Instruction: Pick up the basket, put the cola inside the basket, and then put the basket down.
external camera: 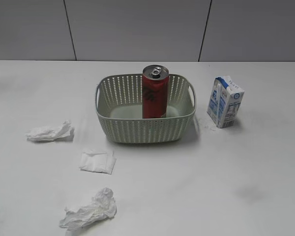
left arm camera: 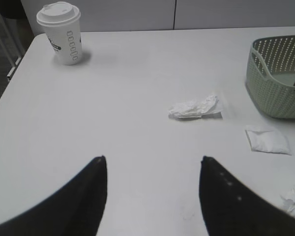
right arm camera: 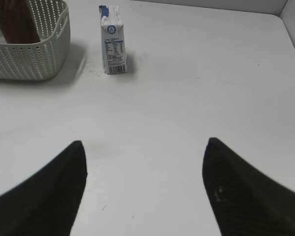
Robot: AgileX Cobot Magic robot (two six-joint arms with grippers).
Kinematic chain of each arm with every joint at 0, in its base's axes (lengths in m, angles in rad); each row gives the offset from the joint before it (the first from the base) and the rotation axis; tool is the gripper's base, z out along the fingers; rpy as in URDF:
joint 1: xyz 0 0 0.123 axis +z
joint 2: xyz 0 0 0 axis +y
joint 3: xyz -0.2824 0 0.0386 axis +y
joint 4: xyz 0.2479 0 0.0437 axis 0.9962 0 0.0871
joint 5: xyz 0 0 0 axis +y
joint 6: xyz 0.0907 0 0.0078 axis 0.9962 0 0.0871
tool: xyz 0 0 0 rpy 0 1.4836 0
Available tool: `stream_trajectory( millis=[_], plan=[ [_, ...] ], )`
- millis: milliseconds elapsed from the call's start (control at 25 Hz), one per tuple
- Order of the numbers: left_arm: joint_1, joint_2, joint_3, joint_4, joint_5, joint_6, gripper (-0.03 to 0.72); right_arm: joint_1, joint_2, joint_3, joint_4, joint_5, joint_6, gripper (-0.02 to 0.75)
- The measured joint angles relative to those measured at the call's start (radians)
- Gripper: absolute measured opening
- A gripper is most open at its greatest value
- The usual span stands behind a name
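Sage-green and perforated, the basket (external camera: 145, 115) sits on the white tabletop (external camera: 196, 187) with the cola (external camera: 155, 92) standing upright inside it, long axis vertical, silver top above the rim. Judging by this, the task looks all but finished, with nothing left to carry.

Neither arm appears in the exterior view. The left gripper (left arm camera: 152, 196) has its jaws apart and empty over bare tabletop; the basket lies ahead and well off to its right. The right gripper (right arm camera: 145, 189) also has its jaws spread and empty, with the basket ahead and well to its left. Neither is clearly nearer; both are well apart from it.

A blue-and-white carton (external camera: 225, 102) stands near the basket's right side. 3 tissues (external camera: 51, 132) lie scattered on the left half, and a lidded paper cup (left arm camera: 60, 32) stands at the far left corner. Grey wall panels (external camera: 137, 29) close off the back.
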Motion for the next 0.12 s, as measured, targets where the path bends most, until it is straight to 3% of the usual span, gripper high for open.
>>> stream_trajectory(
  millis=[120],
  plan=[
    [0.0,0.0,0.0,0.0,0.0,0.0,0.448,0.0,0.0,0.0,0.0,0.0,0.0,0.553]
  ],
)
